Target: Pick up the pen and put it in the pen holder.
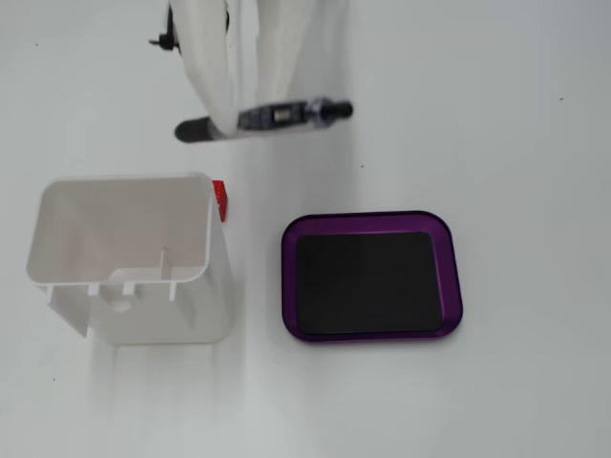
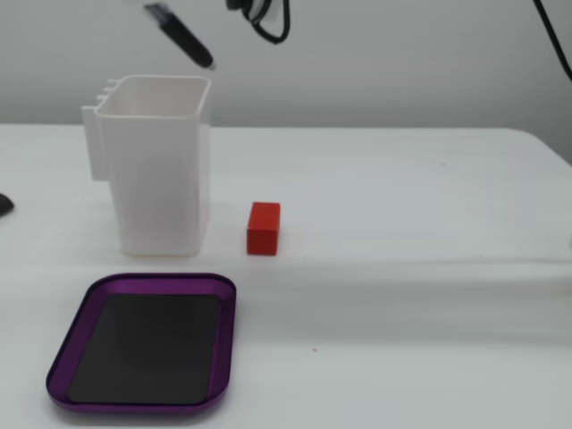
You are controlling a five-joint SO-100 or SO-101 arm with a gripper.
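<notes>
In a fixed view from above, my gripper [image 1: 244, 116] comes in from the top edge and is shut on the pen [image 1: 286, 114]. The pen lies crosswise between the white fingers [image 1: 212, 67], its dark end pointing left. It hangs beyond the far side of the pen holder [image 1: 124, 250], a tall white open box with a red block near its corner. In a fixed view from the front, only the pen's dark tilted end [image 2: 183, 37] shows, high above the pen holder's [image 2: 159, 165] rim. The gripper itself is above that frame.
A flat purple tray [image 1: 453, 277] with a black inset lies to the right of the holder from above, and in front of it [image 2: 223, 295] in the front view. A red block [image 2: 264, 228] stands beside the holder. Black cables [image 2: 264, 18] hang at the top. A dark object [image 2: 4, 204] sits at the left edge.
</notes>
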